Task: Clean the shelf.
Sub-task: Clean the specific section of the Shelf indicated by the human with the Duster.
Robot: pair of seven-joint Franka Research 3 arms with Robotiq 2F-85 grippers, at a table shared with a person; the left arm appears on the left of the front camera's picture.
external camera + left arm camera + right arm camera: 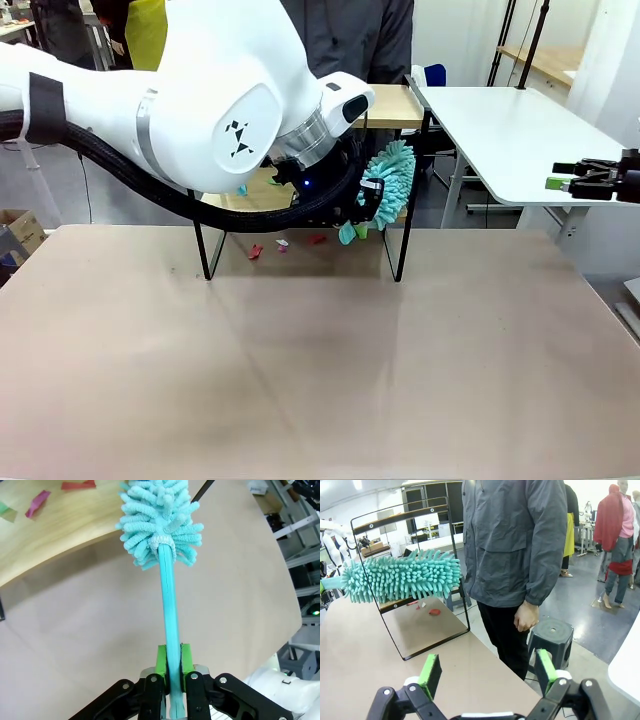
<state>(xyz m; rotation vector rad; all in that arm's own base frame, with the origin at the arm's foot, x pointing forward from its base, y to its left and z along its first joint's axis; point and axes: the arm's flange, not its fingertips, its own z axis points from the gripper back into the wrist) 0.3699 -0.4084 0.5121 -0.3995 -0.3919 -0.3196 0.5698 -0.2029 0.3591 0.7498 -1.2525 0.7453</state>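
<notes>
Your left end effector (170,656) clamped the duster (395,172) by its handle, head lying crosswise at the right end of the shelf (390,106), level with the lower board. The paper scraps (256,250) lay to its left. Your right end effector (560,181) stood open, well apart.

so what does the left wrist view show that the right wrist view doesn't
Left wrist view: the left gripper shut on the teal duster's handle, seen close. Right wrist view: the right gripper, open, a person in a grey jacket standing at the table's edge, and a dark stool. Both: the duster's fluffy head at the shelf, paper scraps, and the brown table top.
</notes>
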